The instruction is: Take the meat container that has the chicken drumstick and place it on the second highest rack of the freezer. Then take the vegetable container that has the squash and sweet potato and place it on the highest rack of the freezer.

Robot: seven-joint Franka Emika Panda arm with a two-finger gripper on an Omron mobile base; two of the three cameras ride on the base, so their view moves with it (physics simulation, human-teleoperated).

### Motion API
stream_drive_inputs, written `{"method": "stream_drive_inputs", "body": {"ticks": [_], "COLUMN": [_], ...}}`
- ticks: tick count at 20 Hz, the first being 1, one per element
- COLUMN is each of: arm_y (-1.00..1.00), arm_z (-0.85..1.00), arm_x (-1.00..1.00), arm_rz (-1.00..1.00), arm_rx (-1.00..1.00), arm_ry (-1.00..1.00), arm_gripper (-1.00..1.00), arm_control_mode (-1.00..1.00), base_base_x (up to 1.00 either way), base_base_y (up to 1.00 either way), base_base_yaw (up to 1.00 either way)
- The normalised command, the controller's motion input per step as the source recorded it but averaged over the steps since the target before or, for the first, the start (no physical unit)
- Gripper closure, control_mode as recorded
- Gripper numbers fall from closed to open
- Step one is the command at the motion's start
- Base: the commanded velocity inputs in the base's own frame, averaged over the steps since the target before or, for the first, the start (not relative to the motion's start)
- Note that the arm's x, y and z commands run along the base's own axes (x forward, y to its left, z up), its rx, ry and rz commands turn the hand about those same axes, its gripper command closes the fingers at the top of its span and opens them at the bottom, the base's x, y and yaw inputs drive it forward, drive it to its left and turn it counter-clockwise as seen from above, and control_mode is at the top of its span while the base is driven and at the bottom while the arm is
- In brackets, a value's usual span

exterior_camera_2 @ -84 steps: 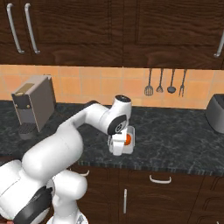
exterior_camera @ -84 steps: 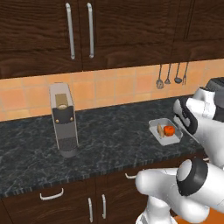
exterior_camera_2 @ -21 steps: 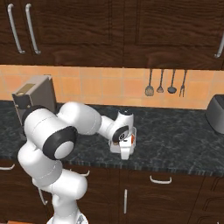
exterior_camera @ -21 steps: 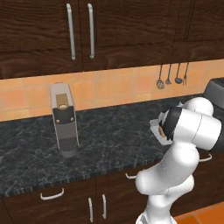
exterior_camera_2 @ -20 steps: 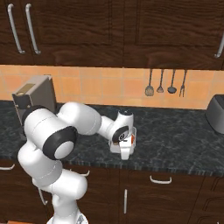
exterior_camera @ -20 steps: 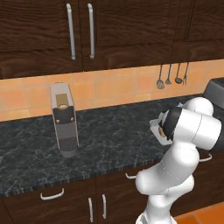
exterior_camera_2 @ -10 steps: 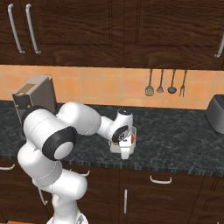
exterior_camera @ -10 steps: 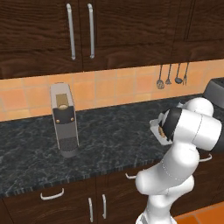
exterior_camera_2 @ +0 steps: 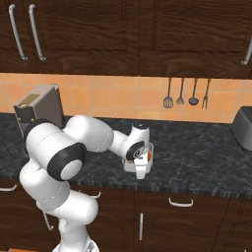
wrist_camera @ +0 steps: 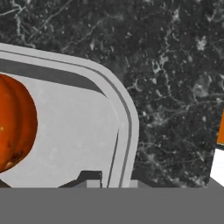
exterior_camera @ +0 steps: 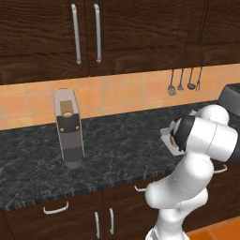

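The gripper (exterior_camera_2: 141,170) stands low over the dark marbled counter (exterior_camera_2: 197,157), its fingers (wrist_camera: 89,180) drawn together on the rim of the vegetable container (wrist_camera: 124,131), one tip inside the wall and one outside. The container, a pale grey tray with rounded corners, rests on the counter near its front edge. The squash (wrist_camera: 15,122), a ribbed red-orange ball, lies on the tray floor, apart from the gripped rim; in the right base view it shows as an orange patch (exterior_camera_2: 147,155) beside the hand. In the left base view the arm's white elbow hides most of the tray (exterior_camera: 167,137).

A grey coffee machine (exterior_camera: 68,127) stands well to the left on the counter. Four utensils (exterior_camera_2: 187,93) hang on the orange tiled backsplash (exterior_camera_2: 113,98) behind. A dark appliance (exterior_camera_2: 242,128) sits at the far right. Dark wooden cabinets (exterior_camera_2: 123,24) hang overhead.
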Motion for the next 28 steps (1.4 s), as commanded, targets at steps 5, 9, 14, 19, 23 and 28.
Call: {"method": "stream_drive_inputs", "body": {"ticks": [5,9,14,19,23,28], "arm_y": [0.0,-0.06,0.0,0.36,1.0,1.0], "arm_z": [-0.01,0.78,0.97,0.56,0.43,0.5], "arm_x": [-0.15,-0.46,-0.51,-0.64,-0.33,-0.27], "arm_rz": [0.0,-0.02,-0.1,-0.1,-0.06,0.0], "arm_rx": [0.0,0.05,0.04,0.0,0.0,0.0], "arm_ry": [0.0,-0.04,-0.01,-0.02,-0.01,-0.01], "arm_gripper": [1.0,1.0,1.0,1.0,1.0,1.0], "arm_control_mode": [-1.0,-1.0,-1.0,-1.0,-1.0,-1.0], "base_base_x": [0.0,0.0,0.0,0.0,0.0,0.0], "base_base_y": [0.0,0.0,0.0,0.0,0.0,0.0], "base_base_yaw": [0.0,0.0,0.0,0.0,0.0,0.0]}}
